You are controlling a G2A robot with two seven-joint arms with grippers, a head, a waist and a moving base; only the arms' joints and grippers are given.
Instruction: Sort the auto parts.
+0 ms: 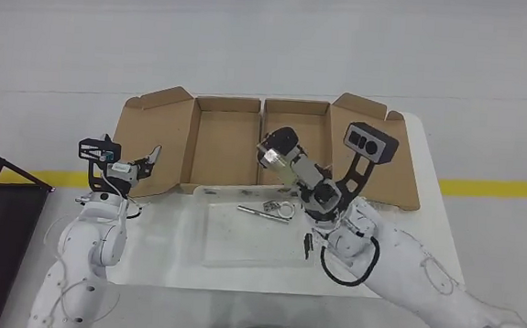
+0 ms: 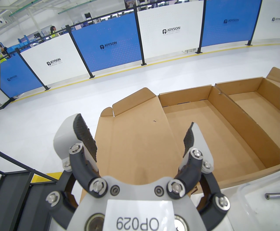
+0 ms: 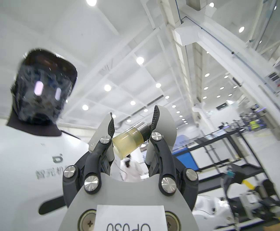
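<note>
Right gripper (image 3: 133, 128) clamped askew on cylindrical part (image 3: 129, 141); smooth sleeve may slip, dropping into wrong cardboard box (image 1: 226, 104) beneath. Left gripper (image 2: 140, 142) apart, empty

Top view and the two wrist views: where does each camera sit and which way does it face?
Top view: above the arms, looking down at the table, cardboard boxes, left gripper and right gripper.
Left wrist view: on the left wrist, facing past its open fingers to the boxes.
Right wrist view: on the right wrist, tilted up at the ceiling and robot's head; fingers clamp a yellowish part.
Shared: top and left wrist views show the boxes.
</note>
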